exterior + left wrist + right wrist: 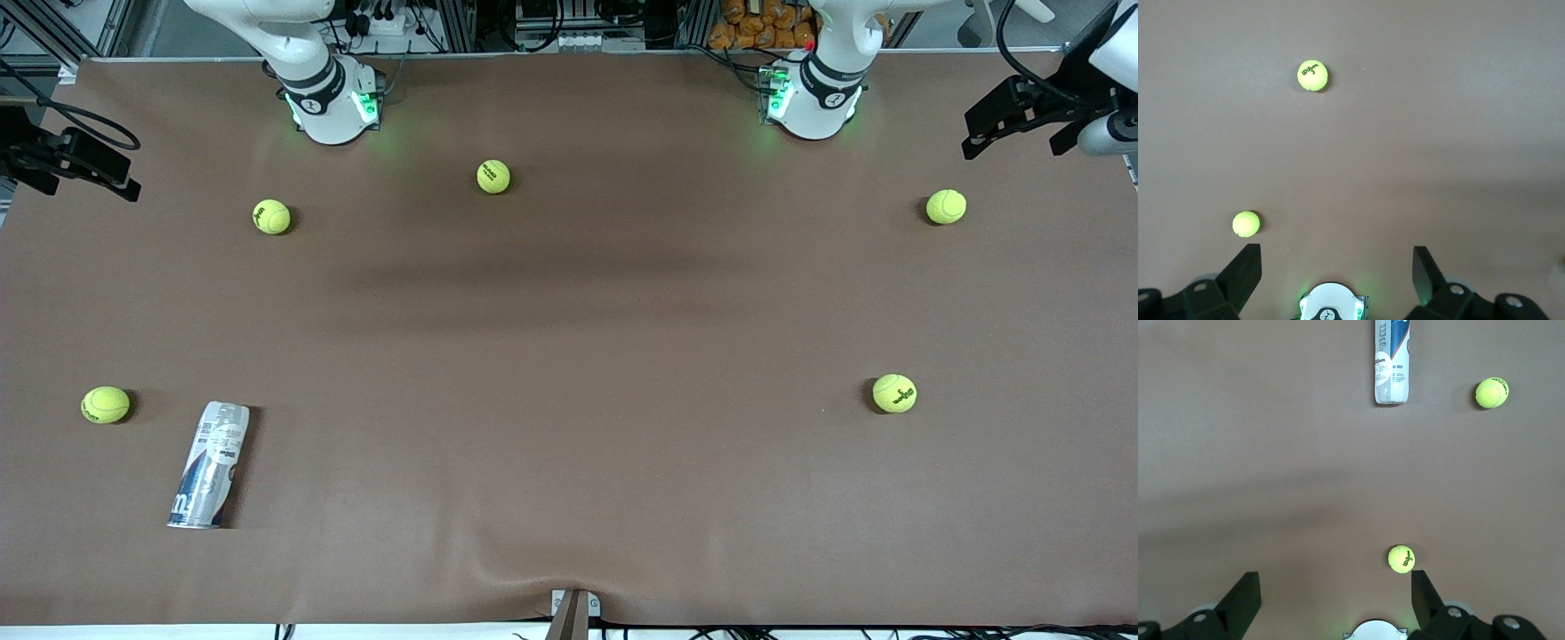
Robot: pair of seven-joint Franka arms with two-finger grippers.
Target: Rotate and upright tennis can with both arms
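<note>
The tennis can [209,466], clear with white and dark-blue print, lies on its side at the front view's lower left, beside a tennis ball [106,404]. Right gripper [1336,588] and left gripper [1337,262] wait high, fingers apart.

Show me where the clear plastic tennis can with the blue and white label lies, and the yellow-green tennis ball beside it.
clear plastic tennis can [210,465], front view, middle of its label.
yellow-green tennis ball [106,404], front view, centre of the ball.
</note>
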